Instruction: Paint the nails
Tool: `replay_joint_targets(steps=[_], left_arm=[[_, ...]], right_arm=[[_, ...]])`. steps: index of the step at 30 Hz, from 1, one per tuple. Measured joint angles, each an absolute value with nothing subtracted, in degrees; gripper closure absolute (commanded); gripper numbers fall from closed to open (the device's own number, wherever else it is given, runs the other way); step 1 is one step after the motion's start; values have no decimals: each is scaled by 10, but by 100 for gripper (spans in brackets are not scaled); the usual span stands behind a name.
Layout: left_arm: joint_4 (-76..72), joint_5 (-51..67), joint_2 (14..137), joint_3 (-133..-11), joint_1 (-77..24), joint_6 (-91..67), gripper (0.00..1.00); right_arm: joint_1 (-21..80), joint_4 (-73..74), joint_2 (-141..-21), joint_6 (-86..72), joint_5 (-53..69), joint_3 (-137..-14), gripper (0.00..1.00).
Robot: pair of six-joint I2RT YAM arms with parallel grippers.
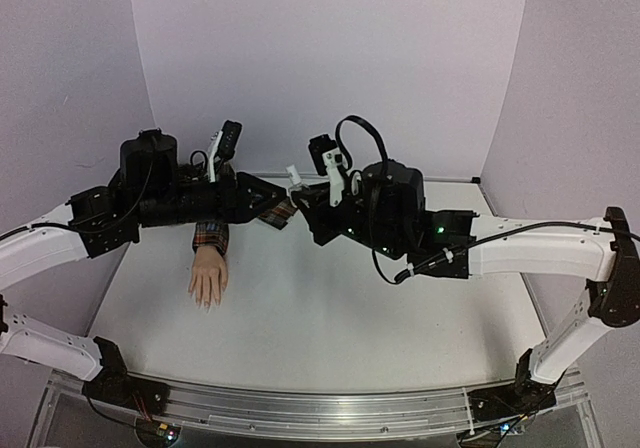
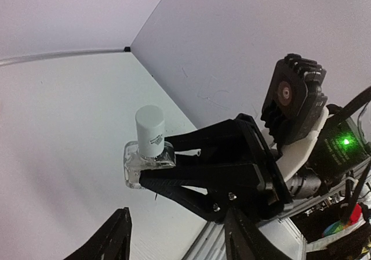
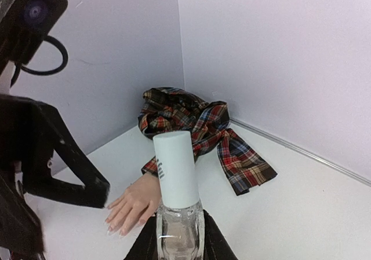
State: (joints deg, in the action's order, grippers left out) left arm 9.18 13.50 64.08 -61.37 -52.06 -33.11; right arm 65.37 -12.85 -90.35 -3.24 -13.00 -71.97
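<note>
My right pincer (image 2: 156, 164) clamps clear bottle (image 3: 177, 231); grey print on white cap (image 3: 174, 167) too small to read; my left pincer (image 2: 177, 241) wide

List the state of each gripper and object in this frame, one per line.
right gripper: shut on the bottle, raised above the table
left gripper: open, empty, beside the bottle
bottle: clamped, cap end up
cap: on the bottle
mannequin hand: palm down on the table, untouched
nails: pale, no paint visible
plaid sleeve: crumpled behind the hand
</note>
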Motion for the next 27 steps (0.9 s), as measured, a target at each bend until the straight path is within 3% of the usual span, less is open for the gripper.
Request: replay_joint_targets(steps=[6,11,20,27], left_arm=[[151,170,638,-648,-515,-358,38],[211,170,642,-711,-513,-363,52],[269,170,672,-753,-510,-365,44],[282,178,680,-753,-510,-365,58]], right_arm=[[648,-125,-884,11,-36,-690,100],[649,-124,-882,24,16,-690,100],[649,-124,-882,28,40,-690,100],[649,-123,-882,30,42,-690,100]])
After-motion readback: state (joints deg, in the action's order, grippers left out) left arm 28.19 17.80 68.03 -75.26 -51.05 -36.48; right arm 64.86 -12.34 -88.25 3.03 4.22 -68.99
